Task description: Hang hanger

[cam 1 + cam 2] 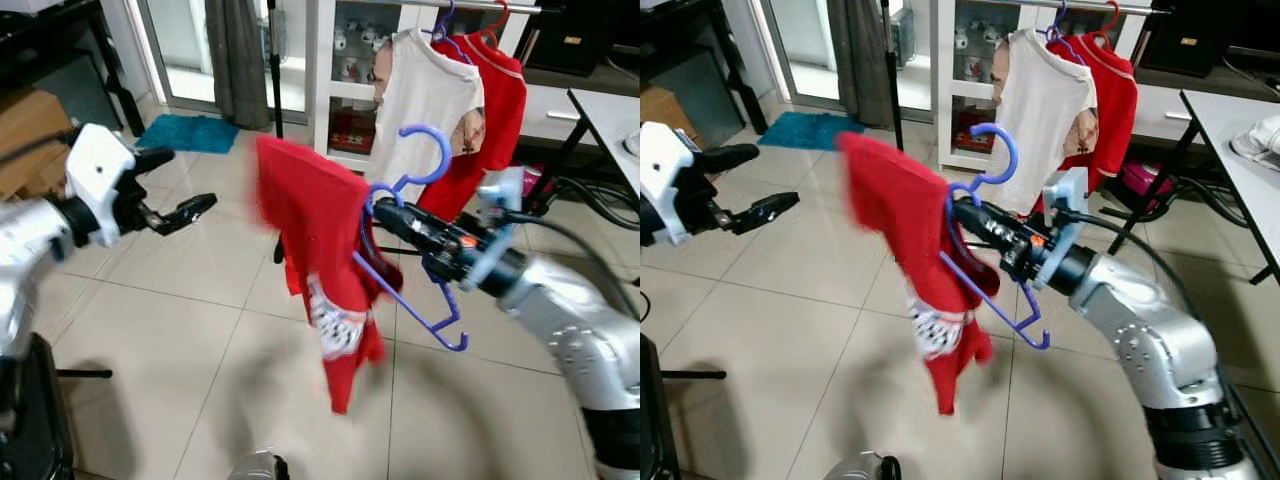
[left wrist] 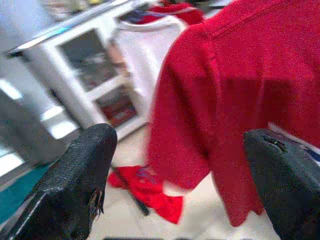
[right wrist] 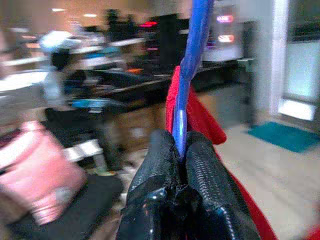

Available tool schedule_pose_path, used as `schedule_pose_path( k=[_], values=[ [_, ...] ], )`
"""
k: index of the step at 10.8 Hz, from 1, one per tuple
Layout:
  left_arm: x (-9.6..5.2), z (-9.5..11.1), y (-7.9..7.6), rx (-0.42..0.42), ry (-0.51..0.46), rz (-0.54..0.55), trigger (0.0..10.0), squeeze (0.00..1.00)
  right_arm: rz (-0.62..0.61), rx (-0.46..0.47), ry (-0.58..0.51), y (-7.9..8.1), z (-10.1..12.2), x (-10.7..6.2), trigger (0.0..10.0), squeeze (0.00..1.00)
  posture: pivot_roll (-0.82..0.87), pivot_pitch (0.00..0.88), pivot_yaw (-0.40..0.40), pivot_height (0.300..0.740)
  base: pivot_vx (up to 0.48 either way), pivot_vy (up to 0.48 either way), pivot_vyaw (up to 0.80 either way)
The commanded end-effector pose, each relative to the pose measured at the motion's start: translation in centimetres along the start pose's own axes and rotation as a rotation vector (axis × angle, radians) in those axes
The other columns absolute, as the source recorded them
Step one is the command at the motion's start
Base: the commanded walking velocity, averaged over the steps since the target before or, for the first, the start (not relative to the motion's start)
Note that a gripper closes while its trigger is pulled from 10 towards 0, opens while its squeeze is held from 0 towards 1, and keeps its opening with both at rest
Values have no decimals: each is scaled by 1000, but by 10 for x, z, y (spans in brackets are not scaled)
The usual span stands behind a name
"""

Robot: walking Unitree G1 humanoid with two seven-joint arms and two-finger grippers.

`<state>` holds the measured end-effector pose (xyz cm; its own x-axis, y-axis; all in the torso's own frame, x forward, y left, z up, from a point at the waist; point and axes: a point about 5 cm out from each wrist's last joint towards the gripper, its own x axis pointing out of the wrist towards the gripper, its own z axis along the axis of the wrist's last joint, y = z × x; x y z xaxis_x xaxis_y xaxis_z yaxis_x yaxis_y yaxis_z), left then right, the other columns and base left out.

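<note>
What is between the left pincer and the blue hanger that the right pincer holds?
The red shirt draped on the blue hanger hangs between it and the open left pincer, seen in the left eye view; the right pincer grips the hanger.

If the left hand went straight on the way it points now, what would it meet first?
Most likely the red shirt hanging from the blue hanger: the left hand is open and points at it, and the left wrist view frames the cloth between its fingers. Depth is unclear.

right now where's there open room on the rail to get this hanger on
The rail is crowded: the white shirt and the red shirt hang touching. Rail continues right of the red shirt. The right gripper holds the blue hanger with the red garment out front, over bare floor tiles.
</note>
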<state>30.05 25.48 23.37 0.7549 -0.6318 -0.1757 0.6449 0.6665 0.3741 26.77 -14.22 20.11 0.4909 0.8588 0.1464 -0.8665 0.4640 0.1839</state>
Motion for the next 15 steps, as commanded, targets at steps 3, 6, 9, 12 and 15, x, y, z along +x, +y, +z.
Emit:
schedule_pose_path(
  k=[3,6,9,12,15],
  values=[
    [4,-1,1,-29,-23,-171,10000,0,198,-11,-6,19,7,-4,10000,0,-3,0,27,740,0,0,0],
    [7,-5,-10,-122,-31,-341,0,0,223,-11,-21,21,9,-6,10000,0,-9,0,40,740,0,0,0],
    [3,-11,-16,-166,-16,-389,0,0,234,-14,-27,23,9,-7,10000,0,-12,0,50,740,0,0,0],
    [-4,-14,-18,-251,-46,-391,0,0,247,-15,-35,25,11,-9,10000,0,-18,0,45,740,0,0,0],
    [-10,-18,-19,-305,-39,-414,0,0,253,-20,-37,26,13,-10,10000,0,-29,0,50,740,0,0,0]
  ],
)
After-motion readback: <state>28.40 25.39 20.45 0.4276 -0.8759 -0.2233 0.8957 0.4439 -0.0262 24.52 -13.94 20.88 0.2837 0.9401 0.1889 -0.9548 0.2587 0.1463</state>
